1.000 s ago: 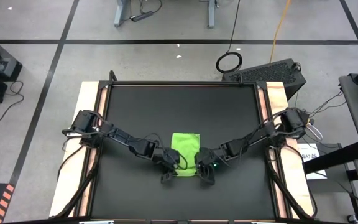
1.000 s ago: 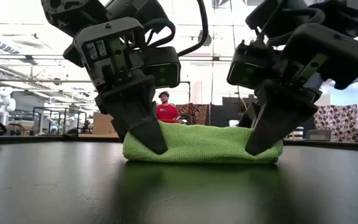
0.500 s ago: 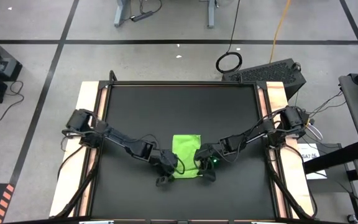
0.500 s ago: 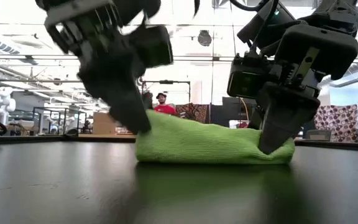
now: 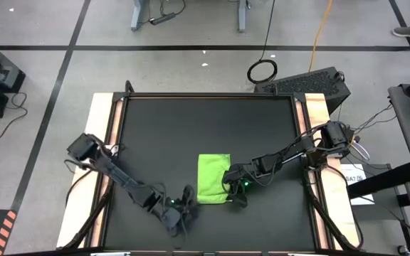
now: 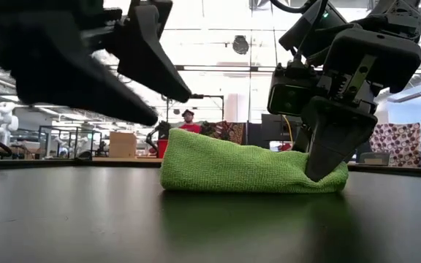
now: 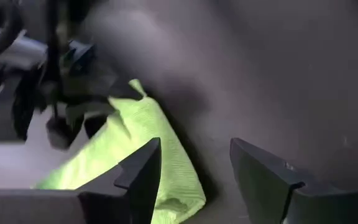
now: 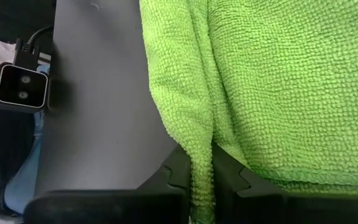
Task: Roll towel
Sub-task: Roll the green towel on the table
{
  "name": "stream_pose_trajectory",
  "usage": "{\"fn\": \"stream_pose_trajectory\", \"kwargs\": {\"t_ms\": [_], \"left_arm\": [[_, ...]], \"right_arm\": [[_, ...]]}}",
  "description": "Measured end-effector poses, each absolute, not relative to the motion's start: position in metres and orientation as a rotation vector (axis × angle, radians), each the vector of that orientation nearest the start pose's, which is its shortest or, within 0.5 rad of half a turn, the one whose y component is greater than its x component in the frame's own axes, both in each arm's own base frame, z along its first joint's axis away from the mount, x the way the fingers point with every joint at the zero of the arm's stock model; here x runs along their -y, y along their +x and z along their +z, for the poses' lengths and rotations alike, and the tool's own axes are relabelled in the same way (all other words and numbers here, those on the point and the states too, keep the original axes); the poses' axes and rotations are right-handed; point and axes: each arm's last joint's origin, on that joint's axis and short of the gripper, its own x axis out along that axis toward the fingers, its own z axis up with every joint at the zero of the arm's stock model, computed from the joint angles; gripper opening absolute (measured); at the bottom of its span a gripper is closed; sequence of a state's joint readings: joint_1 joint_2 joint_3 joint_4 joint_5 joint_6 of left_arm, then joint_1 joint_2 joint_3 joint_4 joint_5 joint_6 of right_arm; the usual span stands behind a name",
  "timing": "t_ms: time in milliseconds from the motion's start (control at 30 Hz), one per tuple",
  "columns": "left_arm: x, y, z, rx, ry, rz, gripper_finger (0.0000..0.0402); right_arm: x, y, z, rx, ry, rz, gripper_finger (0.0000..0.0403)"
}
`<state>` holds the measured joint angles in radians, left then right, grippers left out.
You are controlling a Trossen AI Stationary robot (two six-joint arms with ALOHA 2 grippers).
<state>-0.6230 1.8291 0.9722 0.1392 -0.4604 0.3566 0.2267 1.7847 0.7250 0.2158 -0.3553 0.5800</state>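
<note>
Since the earlier frame, left gripper (image 5: pixel 184 213) has let go and backed off toward the near bench (image 5: pixel 262 128) edge, jaws spread and empty. Towel (image 5: pixel 213 178), folded, lies flat just beyond it. Right gripper (image 5: pixel 238 196) has its jaws pinched on the towel's near right corner.
</note>
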Motion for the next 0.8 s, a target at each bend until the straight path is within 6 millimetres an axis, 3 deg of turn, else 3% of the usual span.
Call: {"fn": "stream_pose_trajectory", "kwargs": {"t_ms": [200, 433, 800], "left_arm": [[0.203, 0.307, 0.128, -0.62, 0.834, -0.234, 0.0199], [0.186, 0.316, 0.124, -0.668, 0.829, -0.191, 0.0199], [0.161, 0.325, 0.117, -0.792, 0.599, -0.316, 0.0199]], "right_arm": [[-0.079, 0.302, 0.107, -0.979, 0.595, 0.276, 0.002], [-0.079, 0.303, 0.107, -0.974, 0.595, 0.275, 0.002], [-0.078, 0.303, 0.108, -0.966, 0.592, 0.269, 0.002]]}}
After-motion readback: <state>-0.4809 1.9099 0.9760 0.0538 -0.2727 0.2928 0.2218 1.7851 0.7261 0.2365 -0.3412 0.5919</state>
